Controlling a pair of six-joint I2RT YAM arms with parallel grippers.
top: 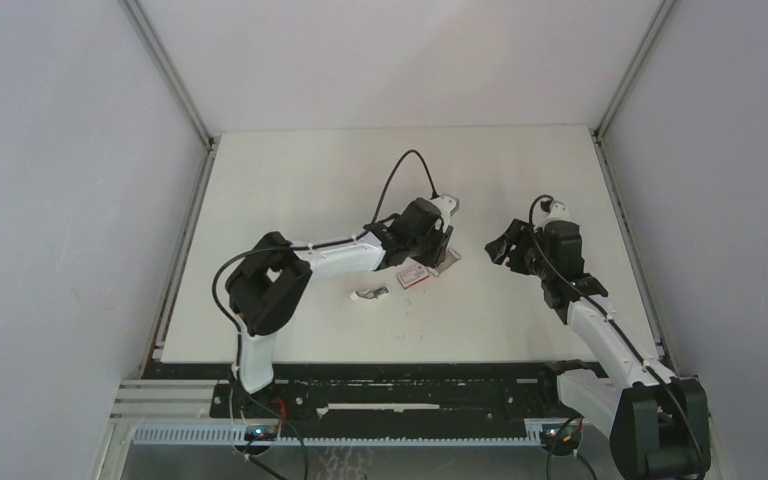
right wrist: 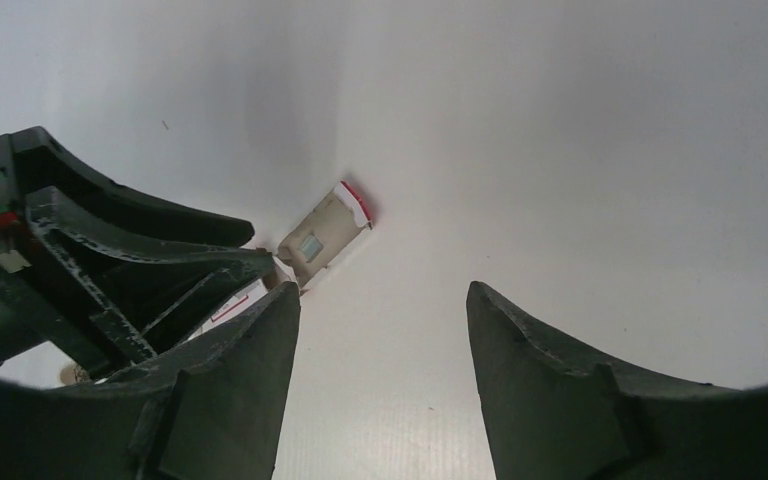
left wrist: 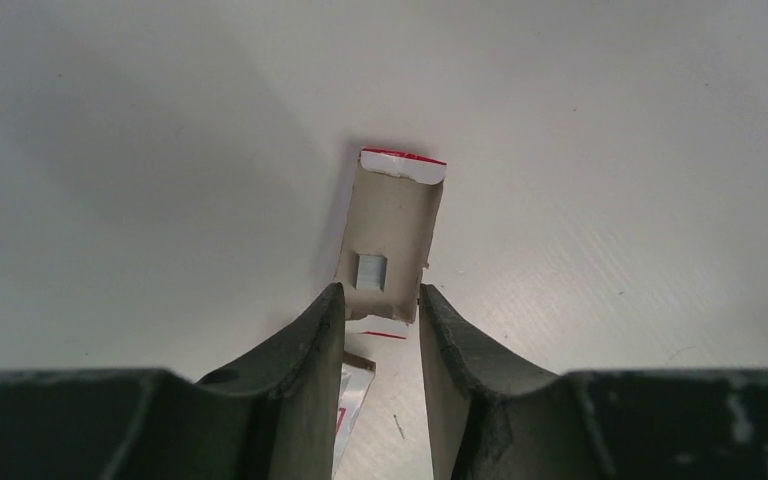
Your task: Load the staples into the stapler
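The staples are a short silvery strip lying in a grey-beige sliding tray with a red-and-white far end. The tray lies on the table, pulled out of its red-and-white box sleeve, which also shows under my left finger. My left gripper is part open and closing above the tray's near end, not yet gripping it. In the top view it sits over the tray. My right gripper is open and empty, to the right of the tray. A small white-and-grey object, possibly the stapler, lies left of the sleeve.
The white table is walled by grey panels on the left, right and back. My right gripper hovers a short way right of the left gripper. A loose staple bit lies on the table.
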